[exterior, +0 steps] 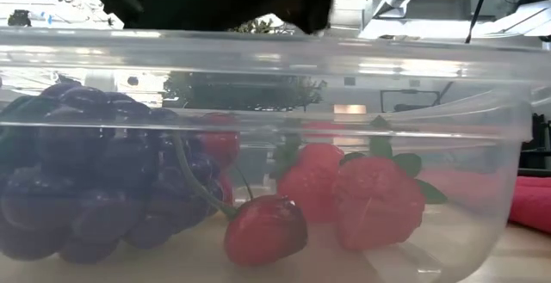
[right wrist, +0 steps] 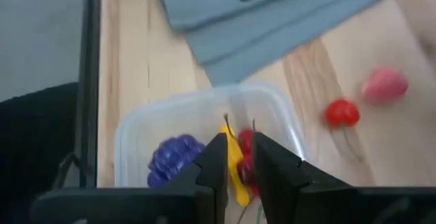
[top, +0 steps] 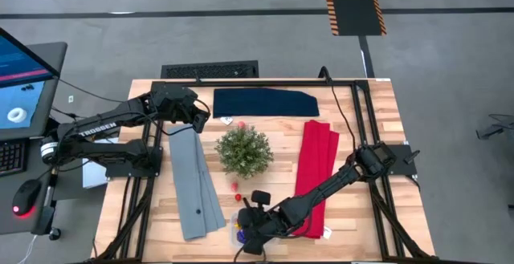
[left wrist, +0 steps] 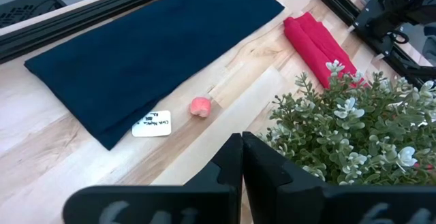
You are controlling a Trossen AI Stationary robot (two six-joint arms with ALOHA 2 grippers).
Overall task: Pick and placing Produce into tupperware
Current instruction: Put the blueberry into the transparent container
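- High view: the right gripper (top: pixel 254 233) hangs directly over the clear tub (top: pixel 241 230), which sits at the near table edge, on the near side of the green plant (top: pixel 244 150). 2 loose red fruits (top: pixel 236 191) lie on the wood between the plant and the tub. The left gripper (top: pixel 199 119) waits well apart, on the plant's far left side, so the right arm is by far the nearer to the tub and to those loose fruits.
- Low view: seen through the tub's wall (exterior: pixel 482 85), a purple grape cluster (exterior: pixel 77 171), 2 strawberries (exterior: pixel 379 199) and a red cherry (exterior: pixel 265 228) already rest on its floor.
- Left wrist view: the left fingers (left wrist: pixel 262 176) are pressed together with nothing between them; a small pink fruit (left wrist: pixel 200 107) lies just beside the dark blue cloth (left wrist: pixel 150 54), on the far side of the plant from the tub.
- Right wrist view: the right fingers (right wrist: pixel 271 166) stand a narrow gap apart straight above the tub's middle. A yellow piece (right wrist: pixel 236 169) shows in that gap, its long axis running along it; I cannot tell whether it is pinched or already free. A red cherry (right wrist: pixel 342 112) and a pink fruit (right wrist: pixel 385 84) lie outside the tub, toward the plant, so the next reach likely goes that way.
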